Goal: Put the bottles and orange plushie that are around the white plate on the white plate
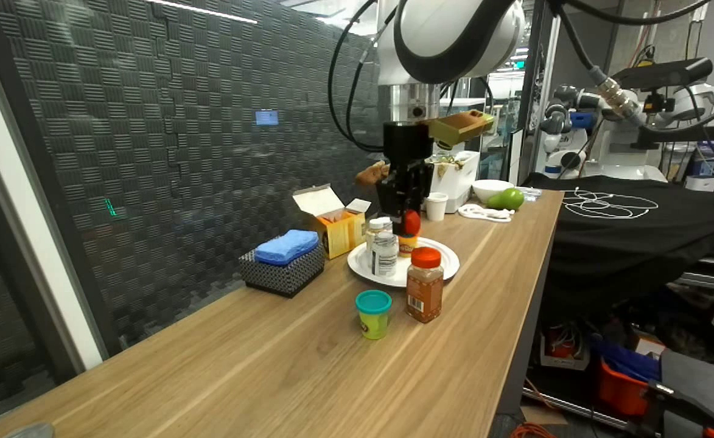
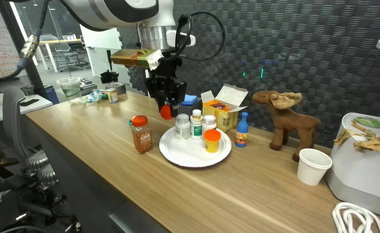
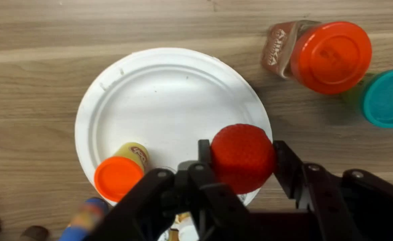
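Where the surface point(image 1: 247, 377) comes nearest in an exterior view, a wide bare stretch leads up to a teal-lidded Play-Doh tub point(image 1: 374, 319); the red-lidded Ajika jar point(image 1: 425, 293) stands upright just beyond, beside the white plate point(image 2: 186, 155) rather than on it. Three pill bottles point(image 2: 196, 127) stand toward one side of the plate, a yellow Play-Doh tub point(image 2: 212, 144) near its rim, with open room in the middle. Raised close to the bottles, the end effector point(image 3: 242, 150) grips a rounded red toy point(image 2: 166, 112). A strip of bare wood runs between plate and the surface's long edge. Farther on, a blue bottle point(image 2: 241, 131) and a brown plush moose point(image 2: 288, 124) stand past the rim.
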Tool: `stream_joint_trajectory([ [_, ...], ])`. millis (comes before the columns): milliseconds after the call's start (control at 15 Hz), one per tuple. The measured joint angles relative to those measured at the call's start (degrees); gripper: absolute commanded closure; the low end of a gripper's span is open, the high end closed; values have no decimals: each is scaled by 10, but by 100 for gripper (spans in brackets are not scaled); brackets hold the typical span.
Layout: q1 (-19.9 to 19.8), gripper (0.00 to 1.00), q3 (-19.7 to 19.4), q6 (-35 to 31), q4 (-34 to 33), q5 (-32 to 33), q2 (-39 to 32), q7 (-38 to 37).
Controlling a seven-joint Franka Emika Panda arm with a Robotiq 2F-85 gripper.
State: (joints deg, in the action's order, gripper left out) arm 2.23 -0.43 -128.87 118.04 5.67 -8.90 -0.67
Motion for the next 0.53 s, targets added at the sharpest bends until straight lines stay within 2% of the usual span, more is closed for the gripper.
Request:
stream_joint_trajectory([
  [533, -31, 76, -20, -3, 15, 0, -18, -27],
])
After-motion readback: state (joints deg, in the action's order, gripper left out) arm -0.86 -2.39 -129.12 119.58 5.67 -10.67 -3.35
